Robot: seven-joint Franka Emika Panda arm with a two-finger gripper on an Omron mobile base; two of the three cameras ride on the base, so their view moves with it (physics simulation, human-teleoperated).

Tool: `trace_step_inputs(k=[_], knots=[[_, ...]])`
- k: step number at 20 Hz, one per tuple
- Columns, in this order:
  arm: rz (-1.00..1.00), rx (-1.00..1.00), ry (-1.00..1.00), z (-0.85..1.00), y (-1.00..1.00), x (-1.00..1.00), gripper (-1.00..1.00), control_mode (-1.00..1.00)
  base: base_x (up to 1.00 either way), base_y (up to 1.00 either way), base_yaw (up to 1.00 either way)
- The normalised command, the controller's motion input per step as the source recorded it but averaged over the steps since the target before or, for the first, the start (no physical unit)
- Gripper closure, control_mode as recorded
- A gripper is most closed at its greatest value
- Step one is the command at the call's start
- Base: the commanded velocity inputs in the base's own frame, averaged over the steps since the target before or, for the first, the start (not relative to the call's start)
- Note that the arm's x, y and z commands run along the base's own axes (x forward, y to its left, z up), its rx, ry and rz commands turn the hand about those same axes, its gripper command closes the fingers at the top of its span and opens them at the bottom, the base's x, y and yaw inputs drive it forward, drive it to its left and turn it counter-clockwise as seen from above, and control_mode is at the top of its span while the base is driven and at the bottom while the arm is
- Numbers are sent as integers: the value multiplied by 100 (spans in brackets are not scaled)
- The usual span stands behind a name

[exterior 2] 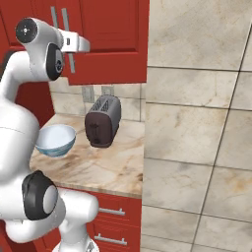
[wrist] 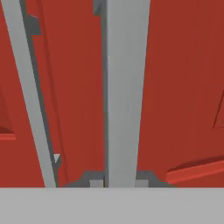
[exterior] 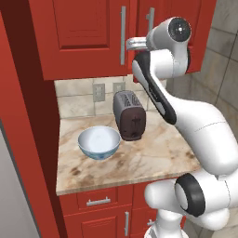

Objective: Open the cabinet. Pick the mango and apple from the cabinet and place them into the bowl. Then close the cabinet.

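The red wall cabinet has its left panelled door closed and the right one slightly open, but the mango and apple are hidden. My gripper reaches forward at handle height, against a long silver handle. In the hand view that handle runs up the middle, and the gripper has a fingertip pressed on each side of it, shut on the bar. A second handle slants past on the left. The pale blue bowl stands on the counter below, also seen as the bowl beside my arm.
A dark toaster stands right of the bowl on the marbled counter. A red side panel bounds the counter on the left, and a tiled wall rises on the right. Lower red cabinets sit under the counter.
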Motion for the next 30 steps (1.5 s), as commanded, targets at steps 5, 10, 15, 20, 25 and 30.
trace_step_inputs(k=[5, 10, 15, 20, 25, 30], knots=[[-1, 0, 0, 0, 0, -71, 100, -100, 0, 0, 0], [-1, 0, 0, 0, 0, -59, 100, -100, 0, 0, 0], [-1, 0, 0, 0, 0, -63, 100, -100, 0, 0, 0], [-2, 0, 0, 0, 0, -67, 100, -100, 0, 0, 0], [-2, 0, 0, 0, 0, -63, 100, -100, 0, 0, 0], [-1, 0, 0, 0, 0, -65, 100, -100, 0, 0, 0]])
